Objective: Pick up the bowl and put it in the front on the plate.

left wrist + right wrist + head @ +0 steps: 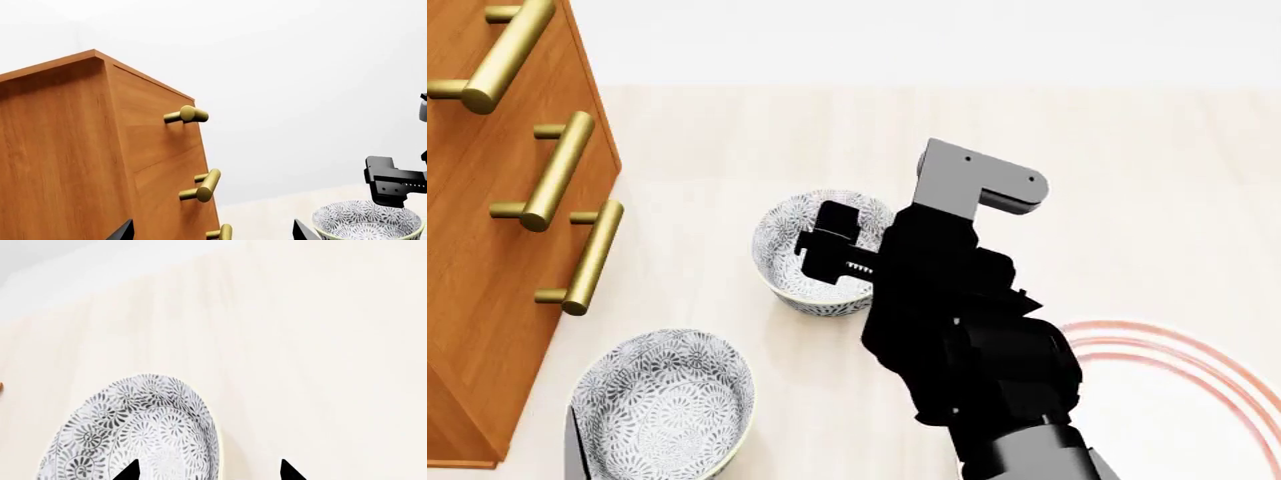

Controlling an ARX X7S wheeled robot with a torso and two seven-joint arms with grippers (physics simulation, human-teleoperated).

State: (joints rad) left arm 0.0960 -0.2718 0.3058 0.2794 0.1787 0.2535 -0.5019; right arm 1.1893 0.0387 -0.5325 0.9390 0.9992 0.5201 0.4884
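Two flower-patterned bowls show in the head view. The farther bowl (790,243) sits mid-table, and my right gripper (831,247) hangs over its right rim. In the right wrist view the right gripper (208,472) is open across that bowl's (133,432) rim, one fingertip (127,472) over the inside and the other over the table. The nearer bowl (665,405) stands at the front left. The plate (1181,395), white with red rings, lies at the front right, partly hidden by my right arm. My left gripper (213,232) is open and holds nothing, pointing at the cabinet.
A wooden cabinet (467,300) with brass bar handles (558,170) stands along the left; the left wrist view also shows the cabinet (73,160) close by. That view catches the farther bowl (367,220) under the right gripper (390,181). A pale wall lies behind.
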